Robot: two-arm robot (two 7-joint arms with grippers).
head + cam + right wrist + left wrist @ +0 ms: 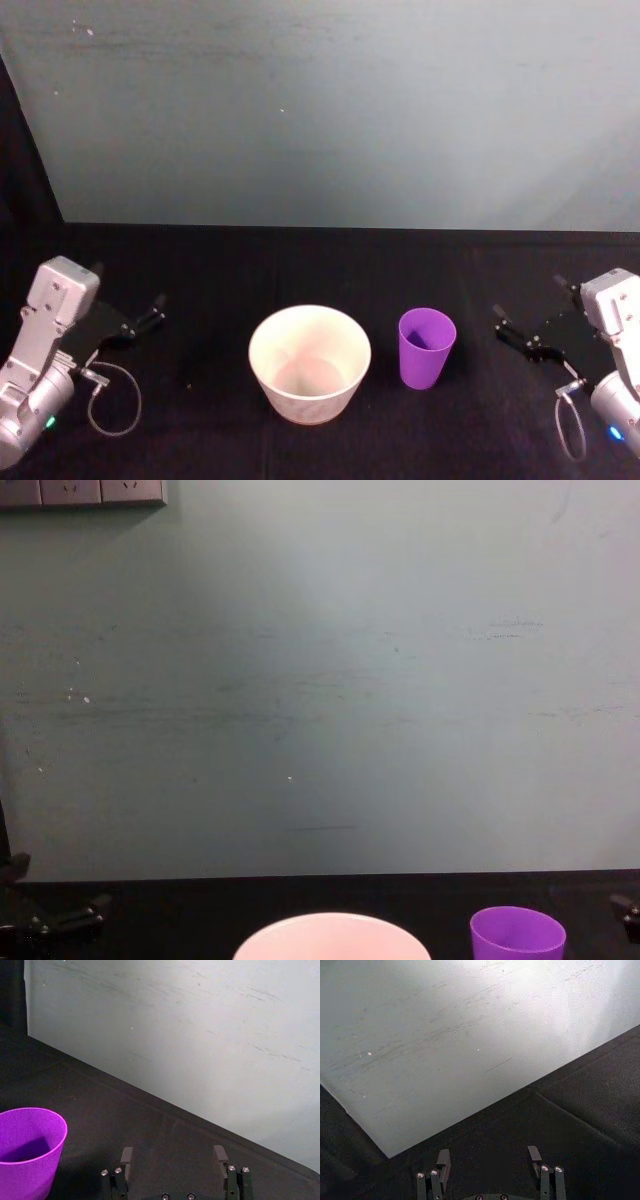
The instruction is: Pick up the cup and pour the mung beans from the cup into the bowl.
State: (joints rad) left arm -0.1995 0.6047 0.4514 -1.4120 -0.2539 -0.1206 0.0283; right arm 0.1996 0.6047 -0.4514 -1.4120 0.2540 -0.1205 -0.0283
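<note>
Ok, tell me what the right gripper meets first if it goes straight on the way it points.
Probably the grey wall, past bare black table. The purple cup sits to the side of the line from the right gripper; depth is unclear.

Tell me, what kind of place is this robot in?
Probably a robot test bench in a lab: a black-covered table against a plain pale wall, with just a bowl and a purple cup set out between the robot's open left hand and right hand.
</note>
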